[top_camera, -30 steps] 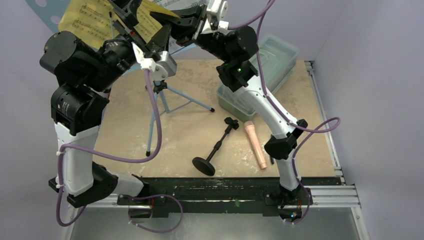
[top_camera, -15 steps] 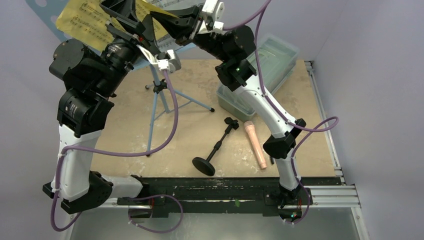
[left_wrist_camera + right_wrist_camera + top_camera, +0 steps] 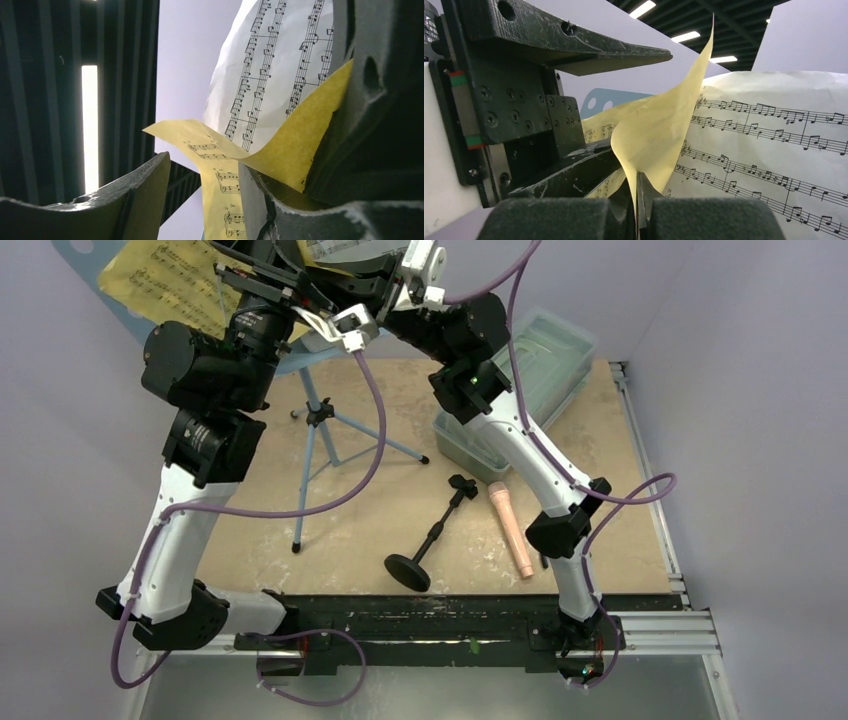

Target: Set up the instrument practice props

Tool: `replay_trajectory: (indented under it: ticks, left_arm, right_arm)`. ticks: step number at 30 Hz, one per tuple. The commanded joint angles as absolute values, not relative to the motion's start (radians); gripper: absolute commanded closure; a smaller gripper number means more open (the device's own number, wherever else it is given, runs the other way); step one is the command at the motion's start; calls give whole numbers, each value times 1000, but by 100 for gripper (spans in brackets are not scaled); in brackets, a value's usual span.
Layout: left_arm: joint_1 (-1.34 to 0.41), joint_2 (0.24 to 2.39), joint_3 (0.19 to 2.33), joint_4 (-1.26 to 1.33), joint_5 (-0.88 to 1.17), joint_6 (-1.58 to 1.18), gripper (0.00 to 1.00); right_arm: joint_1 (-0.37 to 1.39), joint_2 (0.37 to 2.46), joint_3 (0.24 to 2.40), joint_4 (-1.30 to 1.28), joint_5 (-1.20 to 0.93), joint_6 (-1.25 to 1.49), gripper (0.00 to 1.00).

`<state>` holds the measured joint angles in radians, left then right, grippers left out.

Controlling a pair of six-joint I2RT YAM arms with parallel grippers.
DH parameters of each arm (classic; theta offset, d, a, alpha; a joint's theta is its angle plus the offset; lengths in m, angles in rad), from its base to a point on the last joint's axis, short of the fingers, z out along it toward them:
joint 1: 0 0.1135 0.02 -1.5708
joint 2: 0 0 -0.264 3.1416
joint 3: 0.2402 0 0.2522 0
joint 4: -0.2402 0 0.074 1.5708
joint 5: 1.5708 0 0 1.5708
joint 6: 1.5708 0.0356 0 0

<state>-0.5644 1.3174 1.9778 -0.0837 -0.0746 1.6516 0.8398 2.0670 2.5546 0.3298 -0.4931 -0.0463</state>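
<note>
Raised and narrowed since the earlier frame, the left claw is held with jaws apart around the yellow sheet, clamped tight in the right claw on the blue stand at upper left, so placement is judged unfinished.

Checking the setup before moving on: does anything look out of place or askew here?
Yes. The short black mic stand lies on its side on the table, the pink toy microphone flat beside it, not mounted. The yellow music sheet is buckled and curled where the right gripper pinches it.
</note>
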Motion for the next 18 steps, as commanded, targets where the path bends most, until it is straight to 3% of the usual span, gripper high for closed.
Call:
replay_trajectory:
  ticks: [1,5,7,9,12,15,16,18]
  left_arm:
    - [-563,1304,1946,123,-106,1708,51]
    - [-563,1271,1921,124,-71,1686,55]
    - [-563,1260,1915,124,-70,1668,55]
    - [-562,1256,1911,122,-87,1652,55]
    - [-563,1257,1887,164,-141,1648,54]
    - [-562,1259,1871,196,-186,1635,54]
    - [-563,1260,1868,199,-202,1631,54]
    - [-562,1261,1858,212,-219,1628,54]
  right_arm:
    - [854,2026,2586,342,-511,-55,100]
    - [854,2027,2584,344,-507,-54,100]
    - [854,2023,2573,350,-493,-50,94]
    - [854,2005,2538,370,-450,-38,77]
    - [854,1968,2471,412,-349,25,39]
    - [856,1954,2471,372,-181,135,10]
    - [856,1951,2480,343,-113,172,3]
    - [855,1938,2482,282,-43,235,1]
